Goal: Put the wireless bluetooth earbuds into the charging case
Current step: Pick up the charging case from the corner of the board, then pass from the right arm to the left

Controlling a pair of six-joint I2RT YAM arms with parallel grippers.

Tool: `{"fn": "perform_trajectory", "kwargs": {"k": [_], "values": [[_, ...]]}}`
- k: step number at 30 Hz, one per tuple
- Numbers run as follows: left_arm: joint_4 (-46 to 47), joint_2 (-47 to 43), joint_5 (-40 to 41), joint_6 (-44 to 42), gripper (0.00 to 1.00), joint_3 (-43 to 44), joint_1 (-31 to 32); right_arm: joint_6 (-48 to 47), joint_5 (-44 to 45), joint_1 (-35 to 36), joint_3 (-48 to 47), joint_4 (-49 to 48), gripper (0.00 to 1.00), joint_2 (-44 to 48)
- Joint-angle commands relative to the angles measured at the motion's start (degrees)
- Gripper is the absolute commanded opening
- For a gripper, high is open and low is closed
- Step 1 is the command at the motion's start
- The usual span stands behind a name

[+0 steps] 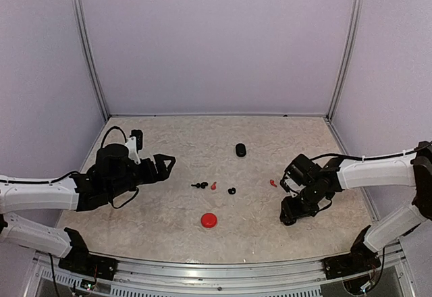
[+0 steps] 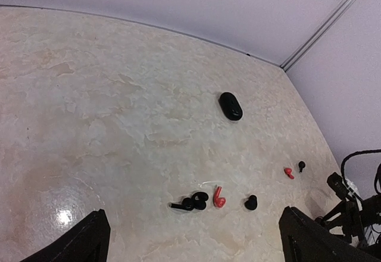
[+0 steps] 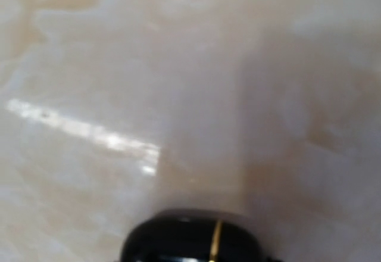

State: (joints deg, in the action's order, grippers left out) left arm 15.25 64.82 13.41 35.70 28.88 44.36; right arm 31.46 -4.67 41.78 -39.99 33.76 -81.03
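Several tiny earbuds lie mid-table: a black pair (image 1: 200, 185) (image 2: 191, 203), a red one (image 1: 214, 186) (image 2: 219, 197), a black one (image 1: 231, 191) (image 2: 251, 202), and further right a red one (image 1: 273, 183) (image 2: 289, 172) beside a small black one (image 2: 302, 165). A closed black charging case (image 1: 241, 150) (image 2: 230, 106) lies behind them. My left gripper (image 1: 162, 165) (image 2: 193, 232) is open and empty, left of the earbuds. My right gripper (image 1: 290, 213) points down at the table and appears shut on another black case with a gold line (image 3: 193, 238). Its fingers are hidden.
A red round case (image 1: 209, 220) lies near the front, middle of the marble-patterned table (image 1: 169, 209). Pale walls with metal corner posts (image 1: 344, 47) enclose the back and sides. My right arm (image 2: 351, 208) shows at the left wrist view's right edge.
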Motion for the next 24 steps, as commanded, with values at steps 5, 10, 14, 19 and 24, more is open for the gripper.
{"fn": "perform_trajectory", "kwargs": {"k": [5, 10, 14, 19, 24], "values": [[8.1, -5.14, -10.73, -4.74, 0.99, -5.3, 0.48, -8.37, 1.07, 4.87, -5.99, -4.16, 0.41, 1.58], [11.97, -7.58, -16.05, -4.27, 0.99, -7.83, 0.73, -14.9, 0.62, 8.84, -9.81, -8.78, 0.4, 3.45], [14.67, -6.19, -25.34, -4.36, 0.98, -7.61, 0.82, -20.8, 3.53, 13.46, -12.91, -10.33, 0.41, 4.03], [18.65, -0.09, -34.26, -1.22, 0.9, -5.65, 2.11, -28.16, 11.33, 19.84, -16.25, -11.03, 0.41, 3.6], [19.15, 7.95, -38.13, -0.88, 0.83, -0.93, 6.52, -34.56, 19.19, 26.31, -19.5, -11.22, 0.42, 1.69]]}}
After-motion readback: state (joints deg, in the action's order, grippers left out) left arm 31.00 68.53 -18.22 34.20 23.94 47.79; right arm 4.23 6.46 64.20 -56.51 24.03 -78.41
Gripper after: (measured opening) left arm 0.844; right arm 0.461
